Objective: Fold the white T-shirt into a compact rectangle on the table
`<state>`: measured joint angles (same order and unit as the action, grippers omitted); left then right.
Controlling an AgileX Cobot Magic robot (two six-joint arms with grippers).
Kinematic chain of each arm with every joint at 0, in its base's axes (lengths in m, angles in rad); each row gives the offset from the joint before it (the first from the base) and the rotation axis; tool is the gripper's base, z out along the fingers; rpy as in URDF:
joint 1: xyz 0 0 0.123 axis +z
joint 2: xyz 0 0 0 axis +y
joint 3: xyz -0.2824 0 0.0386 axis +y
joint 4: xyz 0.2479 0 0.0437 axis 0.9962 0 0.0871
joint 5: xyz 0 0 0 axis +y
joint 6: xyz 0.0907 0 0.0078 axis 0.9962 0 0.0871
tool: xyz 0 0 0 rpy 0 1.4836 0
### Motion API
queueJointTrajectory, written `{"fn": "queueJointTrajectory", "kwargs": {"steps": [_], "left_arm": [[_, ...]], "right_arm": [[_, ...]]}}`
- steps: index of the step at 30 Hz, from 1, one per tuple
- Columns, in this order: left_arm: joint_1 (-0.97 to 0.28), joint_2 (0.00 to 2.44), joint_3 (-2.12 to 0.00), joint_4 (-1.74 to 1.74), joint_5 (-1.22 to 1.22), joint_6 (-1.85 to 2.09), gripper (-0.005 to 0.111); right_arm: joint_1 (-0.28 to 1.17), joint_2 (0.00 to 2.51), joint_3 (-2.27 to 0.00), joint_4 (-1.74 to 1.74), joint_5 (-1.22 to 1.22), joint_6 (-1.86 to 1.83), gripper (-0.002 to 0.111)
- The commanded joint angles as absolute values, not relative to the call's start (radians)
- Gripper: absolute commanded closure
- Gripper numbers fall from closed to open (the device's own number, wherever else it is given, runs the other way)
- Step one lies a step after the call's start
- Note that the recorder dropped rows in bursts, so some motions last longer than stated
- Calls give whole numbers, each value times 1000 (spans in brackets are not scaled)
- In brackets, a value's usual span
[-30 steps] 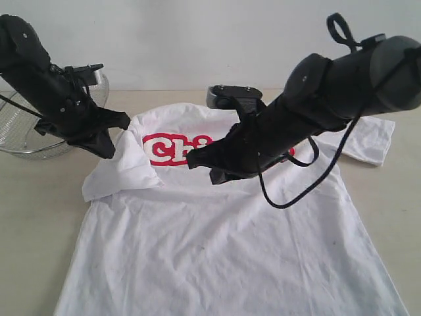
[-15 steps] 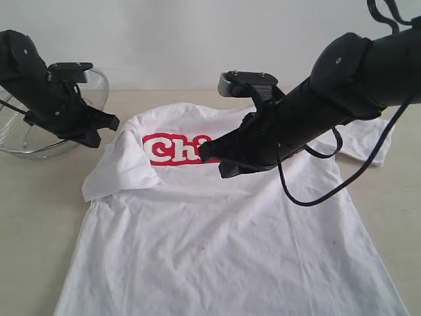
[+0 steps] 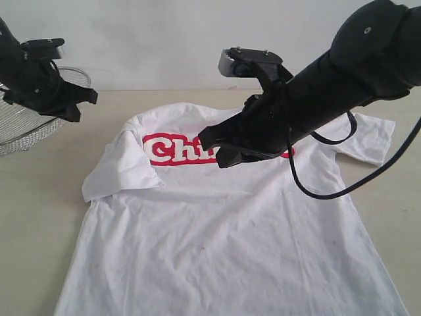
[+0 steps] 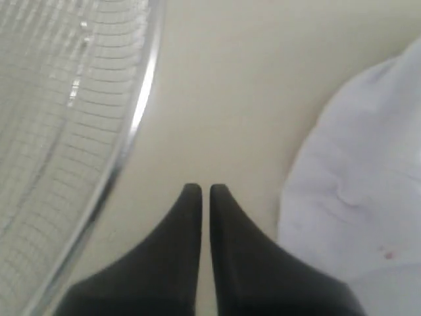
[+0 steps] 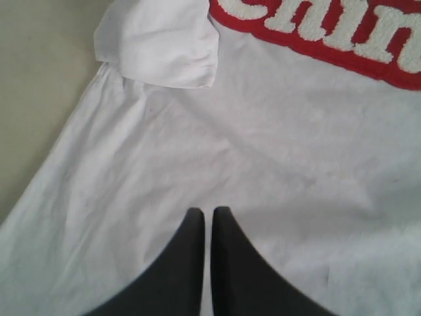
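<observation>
1. The white T-shirt lies chest-up on the table, spreading from the centre of the exterior view down to 6 o'clock.
2. Its sleeve at the shirt's 9 o'clock side is folded in over the body. The other sleeve, at 2 o'clock, lies spread flat.
3. The left gripper hangs at 10 o'clock, jaws pressed together and empty, over bare table between the wire basket and the shirt's edge.
4. The right gripper hovers over the chest at centre, near the red lettering, jaws closed on nothing.
</observation>
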<state>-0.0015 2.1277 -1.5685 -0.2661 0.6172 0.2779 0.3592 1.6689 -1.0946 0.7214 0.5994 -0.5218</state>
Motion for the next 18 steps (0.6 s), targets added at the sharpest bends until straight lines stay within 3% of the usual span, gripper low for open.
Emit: {"fn": "queueJointTrajectory", "kwargs": {"steps": [1, 18], "left_arm": [[-45, 2135, -1576, -316, 679, 321, 102], [-124, 2229, -1576, -350, 701, 318, 102]], "right_arm": [[350, 1657, -1094, 723, 600, -531, 109], [350, 1657, -1094, 723, 611, -532, 109]]}}
